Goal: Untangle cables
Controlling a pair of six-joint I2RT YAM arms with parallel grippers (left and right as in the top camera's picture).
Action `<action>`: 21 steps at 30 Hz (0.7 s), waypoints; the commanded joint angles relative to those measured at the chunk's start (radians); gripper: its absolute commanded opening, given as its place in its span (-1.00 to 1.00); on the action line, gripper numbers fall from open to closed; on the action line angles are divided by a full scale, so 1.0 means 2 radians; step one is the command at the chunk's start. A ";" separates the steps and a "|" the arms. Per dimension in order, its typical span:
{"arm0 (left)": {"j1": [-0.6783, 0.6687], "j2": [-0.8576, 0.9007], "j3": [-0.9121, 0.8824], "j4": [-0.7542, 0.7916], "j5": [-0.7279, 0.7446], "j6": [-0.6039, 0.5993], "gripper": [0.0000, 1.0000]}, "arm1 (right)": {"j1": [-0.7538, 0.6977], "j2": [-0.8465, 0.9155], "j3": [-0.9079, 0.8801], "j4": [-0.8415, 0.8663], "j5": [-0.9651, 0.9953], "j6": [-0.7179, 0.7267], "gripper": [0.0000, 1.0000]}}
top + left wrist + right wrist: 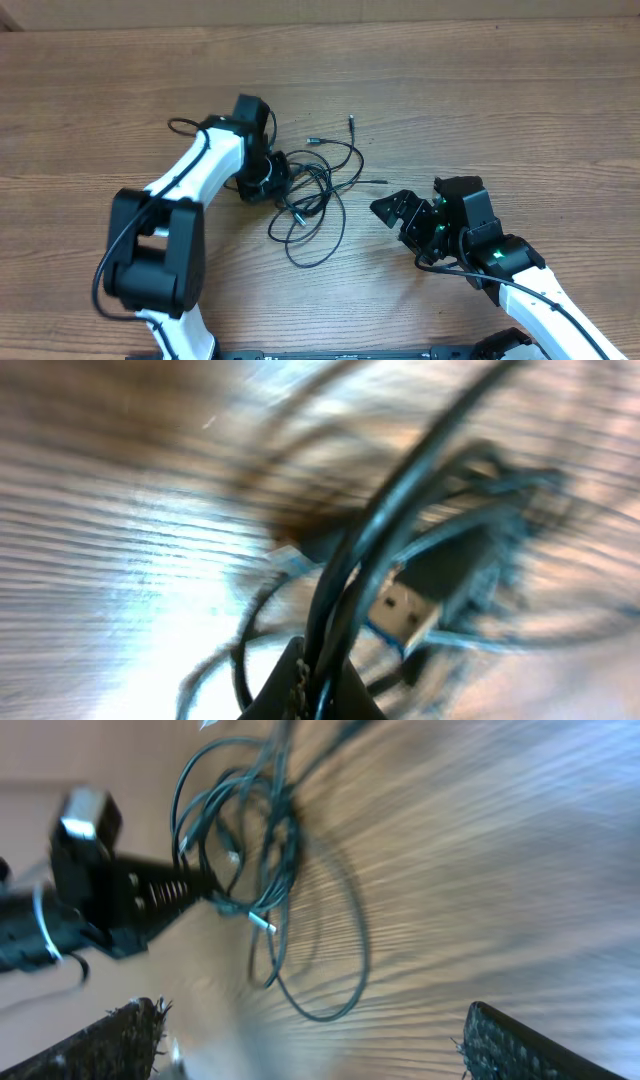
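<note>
Cables (322, 190) in one tangled heap mid table (520, 90), plugs not separated, so nearly all left to do. L gripper (272, 180) pinching strands at heap's left side; R gripper (392, 207) spread, empty, twd right edge

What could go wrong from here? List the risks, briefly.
The left gripper pinches more than one strand of the cables, so pulling may tighten the tangle. The right gripper is open, apart from the cables, so the whole bundle may simply drag. The plug could snag in a loop.
</note>
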 commanded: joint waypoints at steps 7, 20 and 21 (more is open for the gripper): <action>0.003 -0.161 0.050 -0.019 0.132 0.196 -0.92 | 0.001 -0.004 -0.002 0.113 -0.196 -0.107 0.44; 0.003 -0.175 0.049 0.017 0.285 0.126 -0.92 | 0.050 0.033 -0.002 0.149 -0.140 0.088 -0.26; 0.003 -0.175 0.049 0.019 0.291 0.125 -0.91 | 0.053 0.038 -0.002 0.155 -0.131 0.108 -0.09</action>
